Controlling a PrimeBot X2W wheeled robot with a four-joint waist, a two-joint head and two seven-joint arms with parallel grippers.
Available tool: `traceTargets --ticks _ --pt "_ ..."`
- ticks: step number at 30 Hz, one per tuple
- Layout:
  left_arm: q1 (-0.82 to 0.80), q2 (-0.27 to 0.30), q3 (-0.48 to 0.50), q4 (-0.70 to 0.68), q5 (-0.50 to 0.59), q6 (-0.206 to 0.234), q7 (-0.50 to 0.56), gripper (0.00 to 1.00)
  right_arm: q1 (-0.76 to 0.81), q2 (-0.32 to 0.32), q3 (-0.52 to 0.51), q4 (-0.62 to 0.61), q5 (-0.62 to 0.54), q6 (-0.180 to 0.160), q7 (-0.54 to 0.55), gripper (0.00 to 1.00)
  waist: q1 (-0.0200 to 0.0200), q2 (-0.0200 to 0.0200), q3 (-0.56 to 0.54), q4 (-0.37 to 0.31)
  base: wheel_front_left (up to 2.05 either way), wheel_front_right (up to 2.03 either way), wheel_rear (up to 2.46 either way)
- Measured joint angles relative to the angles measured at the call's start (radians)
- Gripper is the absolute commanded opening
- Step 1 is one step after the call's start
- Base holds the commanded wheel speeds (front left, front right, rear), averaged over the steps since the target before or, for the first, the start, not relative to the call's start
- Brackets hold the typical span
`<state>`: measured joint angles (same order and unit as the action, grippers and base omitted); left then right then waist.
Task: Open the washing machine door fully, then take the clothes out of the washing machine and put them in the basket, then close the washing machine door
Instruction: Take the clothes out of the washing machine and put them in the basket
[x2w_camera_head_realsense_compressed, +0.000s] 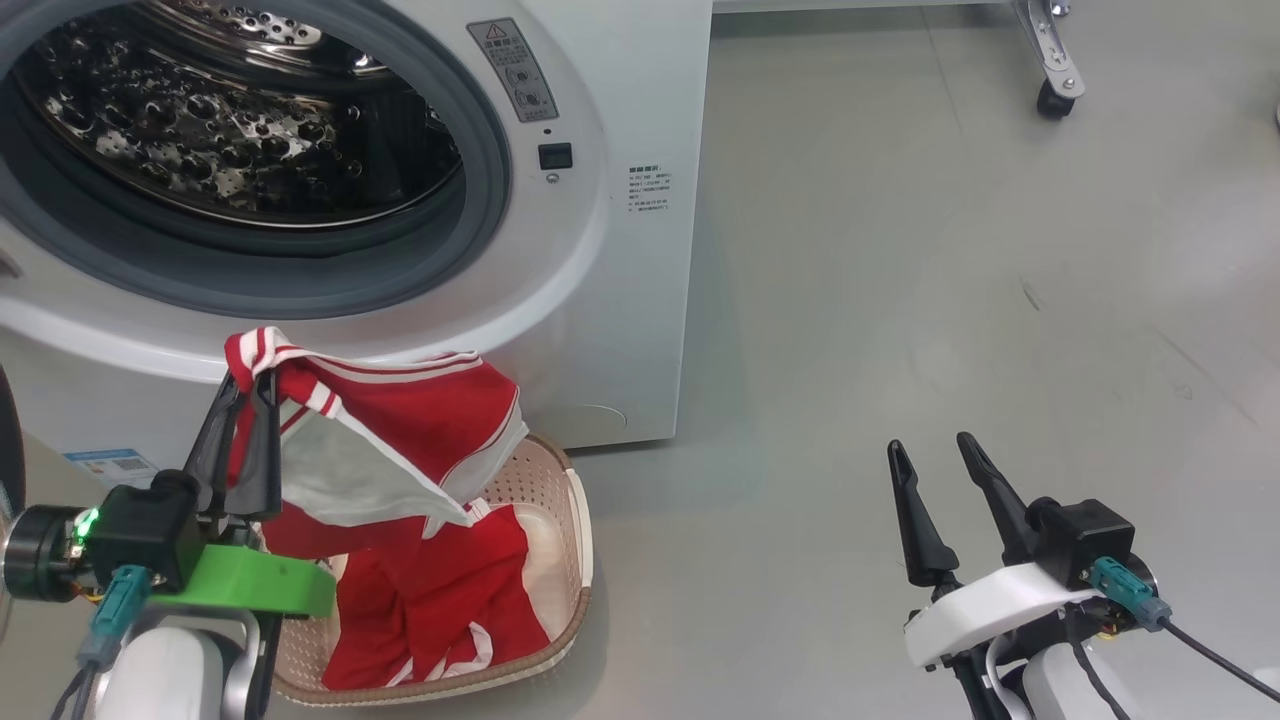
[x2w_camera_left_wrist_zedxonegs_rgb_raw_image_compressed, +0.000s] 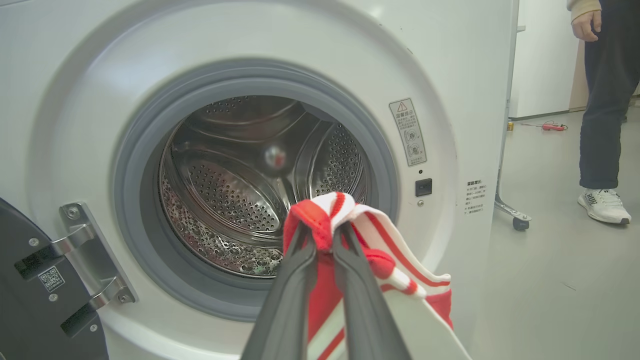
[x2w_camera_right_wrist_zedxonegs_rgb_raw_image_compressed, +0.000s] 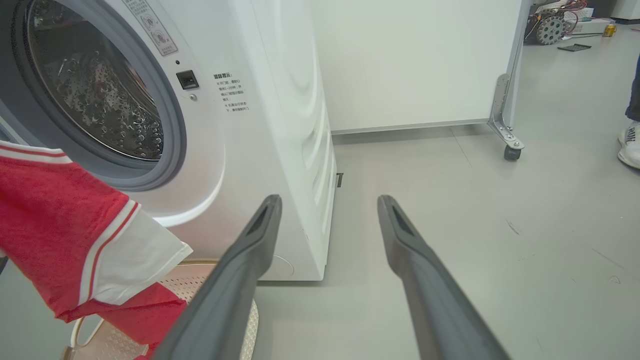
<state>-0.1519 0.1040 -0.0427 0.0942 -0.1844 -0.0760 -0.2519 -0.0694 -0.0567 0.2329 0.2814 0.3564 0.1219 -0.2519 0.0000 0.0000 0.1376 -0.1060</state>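
The washing machine (x2w_camera_head_realsense_compressed: 620, 250) stands with its steel drum (x2w_camera_left_wrist_zedxonegs_rgb_raw_image_compressed: 235, 200) exposed; I see no fabric inside it. The washing machine door (x2w_camera_left_wrist_zedxonegs_rgb_raw_image_compressed: 30, 300) is swung open at the left, black inner face and hinge showing. My left gripper (x2w_camera_head_realsense_compressed: 250, 385) is shut on the striped edge of a red and white garment (x2w_camera_head_realsense_compressed: 400, 420), one of the clothes, which hangs over the basket (x2w_camera_head_realsense_compressed: 575, 520). More red clothes (x2w_camera_head_realsense_compressed: 440, 610) lie in the basket. My right gripper (x2w_camera_head_realsense_compressed: 930, 442) stands open and empty over the floor to the right, well away from the basket.
The grey floor (x2w_camera_head_realsense_compressed: 900, 300) stretches to the right of the machine. A caster on a metal leg (x2w_camera_head_realsense_compressed: 1055, 95) stands at the back right, under a white panel (x2w_camera_right_wrist_zedxonegs_rgb_raw_image_compressed: 410, 65). A person's dark trouser leg and white shoe (x2w_camera_left_wrist_zedxonegs_rgb_raw_image_compressed: 605, 205) are beyond it.
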Motion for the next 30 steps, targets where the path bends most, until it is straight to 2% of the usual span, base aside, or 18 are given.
traceTargets --ticks 18,30 --pt "0.001 0.021 -0.061 0.160 0.042 -0.014 0.095 0.00 -0.055 0.001 0.026 -0.029 -0.009 0.000 0.000 1.00 0.0000 0.0000 0.145 -0.052 0.00 0.00 0.00" --pt "-0.125 0.035 -0.053 0.286 0.035 -0.018 0.191 0.00 -0.110 0.001 0.024 -0.058 -0.008 0.000 0.000 1.00 0.0000 0.0000 0.274 -0.106 0.00 0.00 0.00"
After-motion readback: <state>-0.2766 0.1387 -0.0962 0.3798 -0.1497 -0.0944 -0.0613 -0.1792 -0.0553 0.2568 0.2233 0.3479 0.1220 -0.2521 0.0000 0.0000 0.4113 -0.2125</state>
